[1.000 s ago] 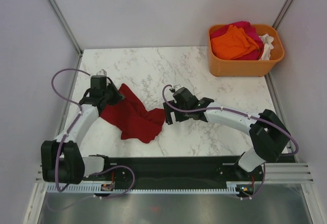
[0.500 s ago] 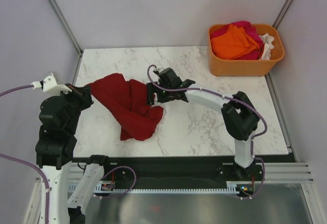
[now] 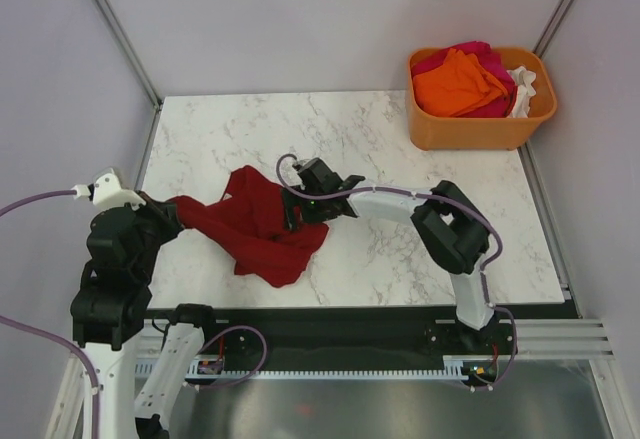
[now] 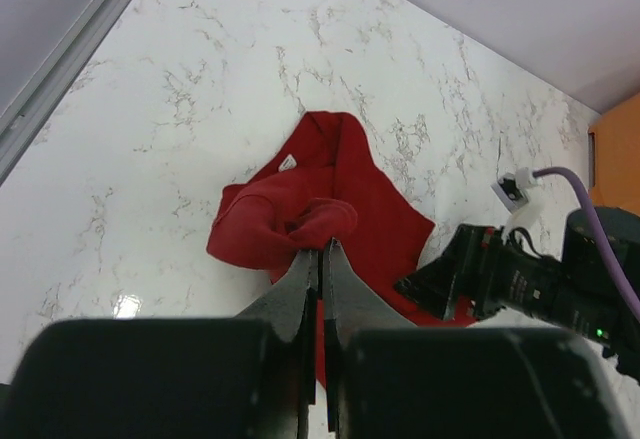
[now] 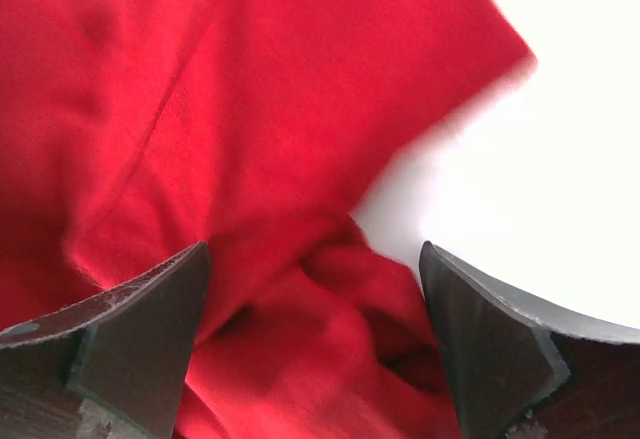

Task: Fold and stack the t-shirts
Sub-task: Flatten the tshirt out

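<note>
Shirt (image 3: pixel 262 224), red, crumpled left-centre on table (image 3: pixel 400 129), now dragged leftward: left gripper (image 4: pixel 320 254) clamped on its edge. Right gripper (image 5: pixel 312 259), jaws apart, has moved over bunched middle. I judge spreading underway, no fold yet.

Bright, even, diffuse light; faint shadows. Small glare spot on white marbled tabletop (image 4: pixel 125 305), lower left, left wrist view. Right wrist view: dark red cloth t-shirt (image 5: pixel 250 109) blurred, tabletop overexposed.
</note>
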Controlling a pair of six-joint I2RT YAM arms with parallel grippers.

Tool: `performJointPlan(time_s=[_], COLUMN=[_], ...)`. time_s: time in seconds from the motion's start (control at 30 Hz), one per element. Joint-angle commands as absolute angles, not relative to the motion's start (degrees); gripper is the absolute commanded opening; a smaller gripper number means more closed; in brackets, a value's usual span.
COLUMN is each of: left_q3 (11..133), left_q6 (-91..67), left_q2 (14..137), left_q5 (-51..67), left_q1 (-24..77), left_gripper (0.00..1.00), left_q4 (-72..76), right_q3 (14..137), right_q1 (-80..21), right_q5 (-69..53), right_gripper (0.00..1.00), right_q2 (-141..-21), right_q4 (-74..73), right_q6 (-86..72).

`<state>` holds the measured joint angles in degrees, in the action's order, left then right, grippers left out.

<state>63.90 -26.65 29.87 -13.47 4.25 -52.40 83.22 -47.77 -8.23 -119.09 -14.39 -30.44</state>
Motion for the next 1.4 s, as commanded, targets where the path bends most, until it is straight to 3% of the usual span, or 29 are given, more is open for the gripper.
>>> performJointPlan(time_s=[0.0, 0.2, 0.33, 0.6, 0.63, 0.77, 0.83, 0.87, 1.03, 1.1, 1.2, 1.23, 1.37], left_q3=[64.25, 63.9, 63.37, 62.75, 62.75, 62.67, 62.93, 63.28, 67.66, 71.97, 78.21, 81.01, 85.07], left_q6=[-24.43, -24.43, -24.35, -23.65, -23.56, -23.55, -23.47, -23.29, -21.63, -19.88, -17.67, -17.14, -15.12], left_q2=[31.2, 31.2, 31.38, 31.2, 31.29, 31.55, 32.43, 32.87, 35.32, 37.6, 40.59, 41.13, 43.94], left_q5=[-14.33, -13.71, -12.57, -11.78, -11.69, -10.99, -10.46, -10.11, -8.01, -7.65, -7.56, -7.38, -3.71], left_q1=[4.04, 4.04, 3.96, 4.04, 4.04, 4.04, 3.96, 4.04, 4.04, 4.04, 4.04, 4.04, 4.04], left_gripper=[0.02, 0.02, 0.02, 0.02, 0.02, 0.02, 0.02, 0.02, 0.02, 0.02, 0.02, 0.02, 0.02], left_q4=[-52.47, -51.68, -51.42, -51.33, -51.24, -51.07, -50.89, -50.71, -50.36, -50.36, -50.19, -50.19, -48.87], right_q3=[74.99, 66.9, 63.02, 58.54, 58.19, 56.78, 57.13, 57.82, 63.26, 72.91, 91.27, 101.24, 119.77], right_q1=[-46.59, -44.21, -44.56, -48.16, -48.95, -49.04, -48.69, -48.34, -43.96, -43.68, -43.59, -43.59, -43.59], right_q5=[1.48, 2.12, -6.31, -10.99, -10.9, -7.75, -3.53, -2.82, 0.67, 7.16, 13.07, 15.97, 20.91], right_gripper=[0.97, 0.98, 0.98, 0.96, 0.93, 0.33, 0.2, 0.0, 0.0, 0.0, 0.0, 0.0, 0.0], right_q2=[-109.11, -100.12, -99.32, -100.2, -100.11, -99.14, -98.61, -98.7, -94.23, -90.46, -87.28, -87.88, -92.79], right_q4=[-16.88, -17.14, -14.07, -8.09, -7.65, -5.71, -5.71, -5.71, -12.98, -28.4, -38.9, -45.03, -56.06], right_q6=[-30.67, -32.16, -35.32, -39.72, -39.81, -38.94, -36.4, -35.52, -31.48, -27.54, -24.0, -22.08, -19.6])
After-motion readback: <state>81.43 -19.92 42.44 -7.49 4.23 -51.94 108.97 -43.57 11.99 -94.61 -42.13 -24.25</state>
